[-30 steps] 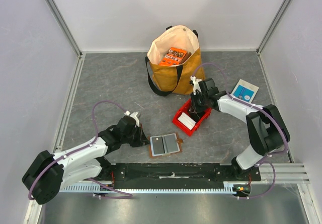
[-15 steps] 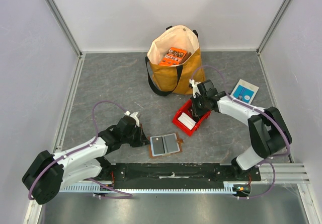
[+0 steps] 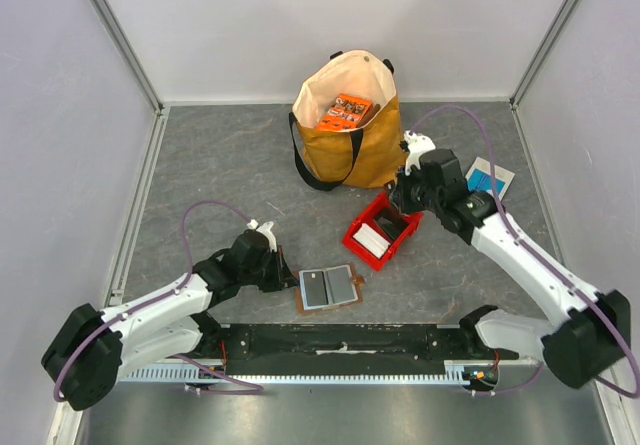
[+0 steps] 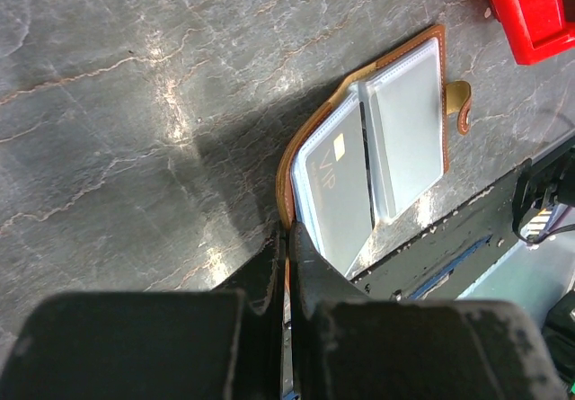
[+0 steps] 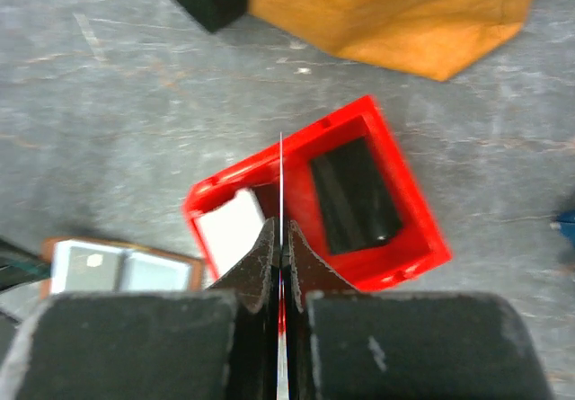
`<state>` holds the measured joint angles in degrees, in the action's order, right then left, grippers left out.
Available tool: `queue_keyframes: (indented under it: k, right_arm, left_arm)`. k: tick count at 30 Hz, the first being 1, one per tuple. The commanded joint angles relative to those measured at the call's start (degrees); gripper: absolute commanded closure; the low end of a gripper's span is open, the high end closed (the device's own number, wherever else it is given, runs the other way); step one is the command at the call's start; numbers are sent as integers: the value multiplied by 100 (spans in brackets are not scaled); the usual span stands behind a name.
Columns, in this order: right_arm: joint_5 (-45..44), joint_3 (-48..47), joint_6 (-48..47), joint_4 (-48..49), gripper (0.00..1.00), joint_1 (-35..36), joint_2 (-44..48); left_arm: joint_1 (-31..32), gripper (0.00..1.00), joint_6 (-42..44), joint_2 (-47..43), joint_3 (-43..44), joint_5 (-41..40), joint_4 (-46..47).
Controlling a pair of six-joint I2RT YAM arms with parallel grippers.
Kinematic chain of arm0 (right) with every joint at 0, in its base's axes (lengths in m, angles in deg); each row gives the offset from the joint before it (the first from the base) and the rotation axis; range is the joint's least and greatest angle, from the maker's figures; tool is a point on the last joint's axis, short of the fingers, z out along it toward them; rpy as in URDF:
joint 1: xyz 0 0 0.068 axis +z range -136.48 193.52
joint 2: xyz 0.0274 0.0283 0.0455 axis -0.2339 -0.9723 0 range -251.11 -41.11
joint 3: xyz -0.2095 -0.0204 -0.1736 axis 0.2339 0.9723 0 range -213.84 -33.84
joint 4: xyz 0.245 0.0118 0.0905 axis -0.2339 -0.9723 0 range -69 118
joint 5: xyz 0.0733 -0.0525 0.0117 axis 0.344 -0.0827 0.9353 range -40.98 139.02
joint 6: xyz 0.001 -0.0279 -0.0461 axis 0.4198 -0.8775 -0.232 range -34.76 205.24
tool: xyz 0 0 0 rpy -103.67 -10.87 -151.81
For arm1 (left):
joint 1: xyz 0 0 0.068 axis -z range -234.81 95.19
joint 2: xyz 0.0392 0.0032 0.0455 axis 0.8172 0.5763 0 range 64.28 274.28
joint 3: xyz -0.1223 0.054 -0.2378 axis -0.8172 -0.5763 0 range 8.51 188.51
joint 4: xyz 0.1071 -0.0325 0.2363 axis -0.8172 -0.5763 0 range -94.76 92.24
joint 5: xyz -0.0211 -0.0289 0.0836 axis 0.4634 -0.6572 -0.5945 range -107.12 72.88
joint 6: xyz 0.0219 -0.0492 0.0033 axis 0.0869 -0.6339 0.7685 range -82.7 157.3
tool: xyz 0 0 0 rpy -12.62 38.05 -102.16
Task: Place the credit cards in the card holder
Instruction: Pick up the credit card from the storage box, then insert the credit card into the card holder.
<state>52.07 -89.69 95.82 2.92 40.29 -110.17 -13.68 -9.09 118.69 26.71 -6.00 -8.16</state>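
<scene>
Fingers [image 5: 260, 258] pinch edge-on card [image 5: 281, 180] above red bin [image 5: 415, 238]

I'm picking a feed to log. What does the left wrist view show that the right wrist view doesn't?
Only left wrist: the holder's snap tab and VIP print on the pocketed card. Only right wrist: the right gripper shut on a card seen edge-on, the bag, and the inside of the bin with a white card and a dark item. Both: the left gripper at the holder's edge, the holder and the bin.
</scene>
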Motion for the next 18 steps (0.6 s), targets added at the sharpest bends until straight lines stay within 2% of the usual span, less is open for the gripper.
queue_keyframes:
  k: [1,4,7,9,11,14,18]
  right_arm:
    - [-399,574,1056,379,100,915,804]
    - [-1198,1189,2444,1126,100,2022,1017]
    - [-2419,1770,3614,1978,100,3269,930]
    - [-3612,1833,4055,2313,100,4376,615]
    - [-4624,1527,4372,2315,100,5142,79]
    - [-5533,1095,4662,2183,100,5786,-730]
    - [-5693,840,4820,2323,100,5963,-1355]
  left_arm:
    - [10,98,174,-115,228,101,46]
    - [1,98,131,-133,272,136,55]
    - [10,98,78,-185,307,189,37]
    - [18,98,8,-273,299,216,11]
    - [18,98,-28,-343,299,207,-33]
    - [10,98,-37,-405,281,216,-68]
    - [10,98,-72,-458,228,198,-77]
